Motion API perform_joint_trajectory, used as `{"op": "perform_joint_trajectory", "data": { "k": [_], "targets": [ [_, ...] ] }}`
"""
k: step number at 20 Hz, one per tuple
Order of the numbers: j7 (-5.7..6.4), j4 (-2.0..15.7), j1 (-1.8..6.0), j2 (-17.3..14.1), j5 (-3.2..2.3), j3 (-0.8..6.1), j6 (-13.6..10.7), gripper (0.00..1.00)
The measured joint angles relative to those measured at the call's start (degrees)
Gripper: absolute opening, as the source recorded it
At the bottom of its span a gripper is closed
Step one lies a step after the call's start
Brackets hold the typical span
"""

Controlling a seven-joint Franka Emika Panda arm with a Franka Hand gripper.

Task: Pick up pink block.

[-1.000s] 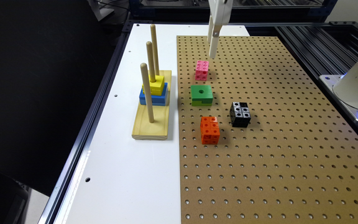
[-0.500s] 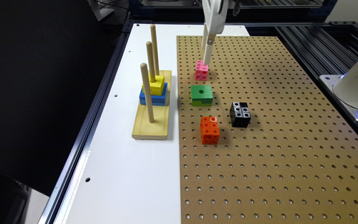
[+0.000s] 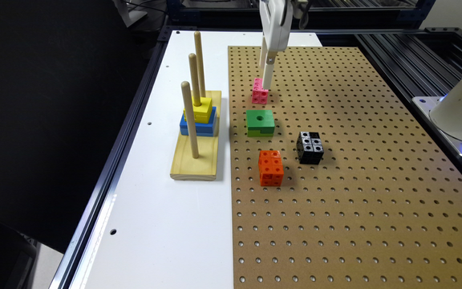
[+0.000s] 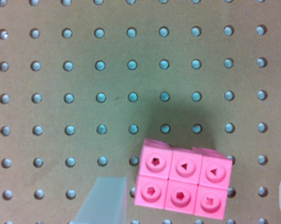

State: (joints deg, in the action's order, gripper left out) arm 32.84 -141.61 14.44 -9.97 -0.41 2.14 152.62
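Observation:
The pink block [image 3: 260, 93] rests on the brown pegboard [image 3: 355, 192], behind the green block. My gripper [image 3: 267, 78] hangs straight down over it, its tip at the block's top edge. In the wrist view the pink block [image 4: 184, 182] shows several holed mini cubes and lies between my gripper's [image 4: 193, 203] two pale fingertips [image 4: 103, 200], which stand apart on either side without touching it. The gripper is open and holds nothing.
A green holed block [image 3: 260, 122], an orange holed cube [image 3: 271, 167] and a black holed cube [image 3: 310, 147] lie nearer on the pegboard. A wooden peg stand [image 3: 195, 138] with yellow and blue blocks sits on the white table at the exterior view's left.
The gripper has come down and shifted slightly toward the exterior view's left, ending right over the pink block. The blocks have not moved.

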Motion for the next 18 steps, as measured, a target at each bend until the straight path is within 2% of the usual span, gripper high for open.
{"op": "perform_joint_trajectory", "data": {
  "k": [3, 5, 7, 10, 18],
  "targets": [
    [0.00, 0.05, 0.01, -1.24, 0.00, 0.00, 0.95, 1.00],
    [0.00, 0.14, 0.01, -3.82, 0.00, 0.00, 3.58, 1.00],
    [0.00, 0.29, 0.02, -5.07, 0.00, 0.00, 4.80, 1.00],
    [0.00, 0.88, 0.02, -5.67, 0.00, 0.00, 5.01, 1.00],
    [0.00, 1.02, 0.02, -5.68, 0.00, 0.00, 5.01, 1.00]
  ]
}}
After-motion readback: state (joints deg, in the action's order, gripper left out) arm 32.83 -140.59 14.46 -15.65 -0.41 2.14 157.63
